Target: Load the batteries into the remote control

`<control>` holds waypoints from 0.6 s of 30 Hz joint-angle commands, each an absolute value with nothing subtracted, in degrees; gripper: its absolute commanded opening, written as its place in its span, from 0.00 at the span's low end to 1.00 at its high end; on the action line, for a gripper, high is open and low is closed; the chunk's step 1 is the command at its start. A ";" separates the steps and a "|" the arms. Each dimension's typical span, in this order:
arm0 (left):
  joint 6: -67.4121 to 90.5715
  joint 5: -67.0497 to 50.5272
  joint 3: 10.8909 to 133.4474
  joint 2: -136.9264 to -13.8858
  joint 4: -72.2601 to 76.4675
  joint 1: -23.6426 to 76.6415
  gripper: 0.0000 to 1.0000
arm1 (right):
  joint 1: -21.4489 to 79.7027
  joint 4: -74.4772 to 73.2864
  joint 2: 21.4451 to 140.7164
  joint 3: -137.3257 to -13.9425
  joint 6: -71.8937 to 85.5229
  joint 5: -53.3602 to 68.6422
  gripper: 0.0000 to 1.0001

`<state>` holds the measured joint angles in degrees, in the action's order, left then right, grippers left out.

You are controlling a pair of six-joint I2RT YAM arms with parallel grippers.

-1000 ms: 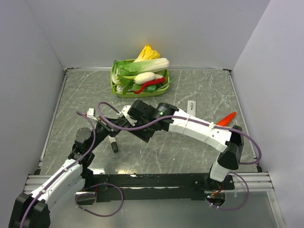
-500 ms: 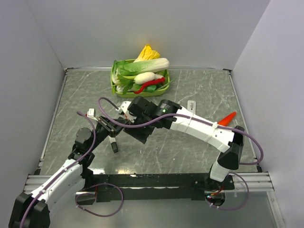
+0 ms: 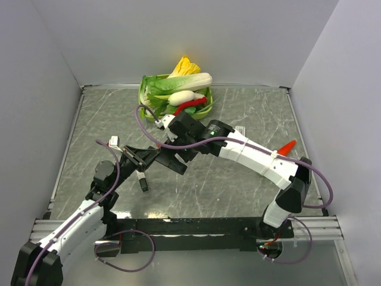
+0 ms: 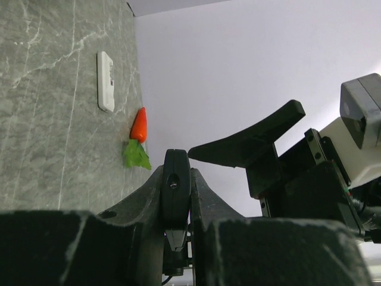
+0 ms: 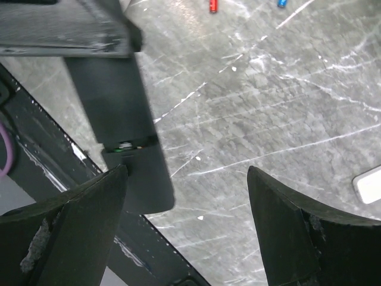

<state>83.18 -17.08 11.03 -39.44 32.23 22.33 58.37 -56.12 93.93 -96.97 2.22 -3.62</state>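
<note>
Nearest to the arm bases, the left gripper (image 4: 177, 199) has its fingers pressed together on the black remote control (image 5: 110, 101). It pinches the thin body by its two flat faces and holds it above the grey table (image 3: 238, 185). Just beside it, the right gripper (image 5: 187, 177) hangs over the free end of this remote with its fingers spread wide and nothing between them. A small green spot shows at the seam across the remote. It may be a green battery already in its place, but I cannot be sure.

A little farther, the red battery (image 5: 212, 6) and the blue battery (image 5: 281, 3) lie on the table, apart from each other and touching nothing. In the top view the right arm hides them.

I judge that these batteries are very light, stiff and smooth. They will roll easily and can slip out of the pads. The best hold is across the middle of the length, so both ends stay free to enter the compartment.

Farther on lie a white remote (image 3: 240, 132) and a toy carrot (image 3: 287, 147). At the back wall stands a green basket (image 3: 144, 110) full of vegetables.
</note>
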 commanded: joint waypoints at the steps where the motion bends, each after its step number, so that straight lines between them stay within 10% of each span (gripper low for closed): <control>1: 83.76 -18.11 11.34 -38.14 37.09 22.59 0.01 | 57.39 -53.70 90.00 -95.71 4.31 -4.39 0.88; 18: 85.17 -17.58 11.95 -39.02 36.65 22.59 0.01 | 57.30 -53.44 88.77 -97.56 3.96 -4.83 0.87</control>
<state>83.72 -17.08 10.61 -39.16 32.32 22.33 57.54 -54.39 92.88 -95.35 3.86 -3.46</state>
